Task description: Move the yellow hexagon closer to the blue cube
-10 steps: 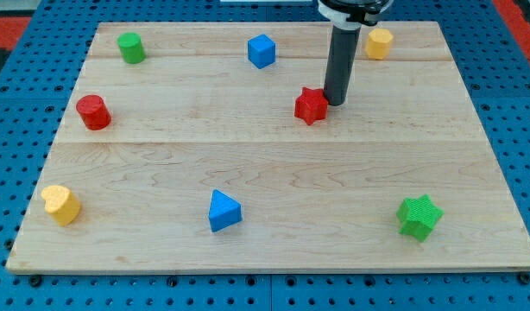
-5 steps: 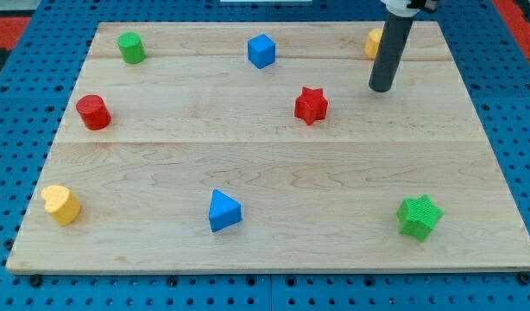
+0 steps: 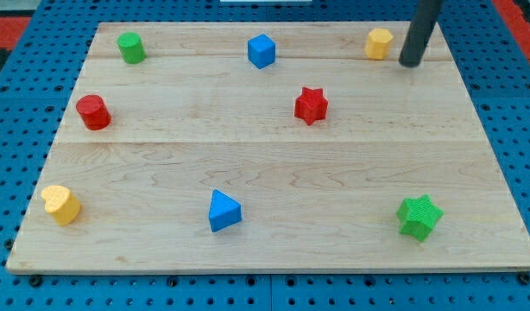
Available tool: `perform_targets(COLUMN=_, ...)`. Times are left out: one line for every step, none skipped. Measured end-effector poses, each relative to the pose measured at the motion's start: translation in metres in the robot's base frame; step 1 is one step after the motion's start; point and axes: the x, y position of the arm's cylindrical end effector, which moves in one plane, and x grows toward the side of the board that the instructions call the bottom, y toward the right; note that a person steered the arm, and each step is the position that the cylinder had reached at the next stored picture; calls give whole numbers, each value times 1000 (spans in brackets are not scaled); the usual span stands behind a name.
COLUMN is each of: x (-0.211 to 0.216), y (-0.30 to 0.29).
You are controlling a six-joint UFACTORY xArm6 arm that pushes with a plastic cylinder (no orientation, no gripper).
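The yellow hexagon sits near the top right corner of the wooden board. The blue cube stands at the view's top, left of centre, well apart from the hexagon. My tip rests on the board just to the right of the yellow hexagon and slightly below it, with a small gap between them. The dark rod rises from the tip out of the view's top edge.
A red star lies below and between the cube and the hexagon. A green cylinder is at top left, a red cylinder at left, a yellow heart at bottom left, a blue triangle at bottom centre, a green star at bottom right.
My tip has moved from beside the red star up and to the right, past the yellow hexagon, to its right side. No block has moved.
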Motion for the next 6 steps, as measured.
perform_targets(x=-14, y=-3)
perform_targets(x=-25, y=-12)
perform_targets(x=-25, y=-43)
perform_targets(x=30, y=-104)
perform_targets(x=38, y=-154)
perform_targets(x=18, y=-142)
